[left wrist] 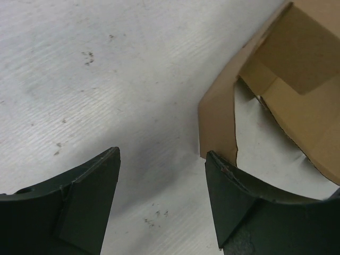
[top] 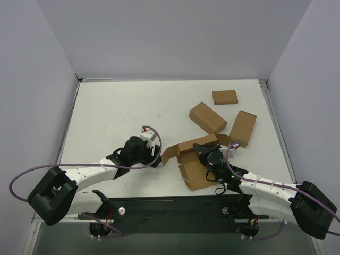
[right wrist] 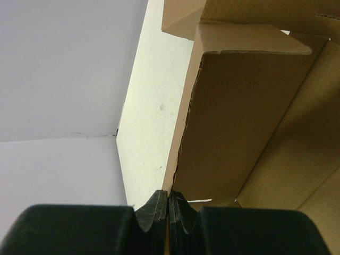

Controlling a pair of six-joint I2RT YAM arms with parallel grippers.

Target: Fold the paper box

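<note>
Gaping, half-folded brown paper box [top: 194, 179]

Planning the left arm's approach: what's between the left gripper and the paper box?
Only bare table, per the left wrist view; the paper box flap ends right beside the open left gripper.

No text, label, brand, number or sign can be read in any view. The paper box [top: 192, 178] is shown as plain, unprinted brown cardboard, and the three smaller boxes [top: 208, 117] beyond it are equally unmarked.
</note>
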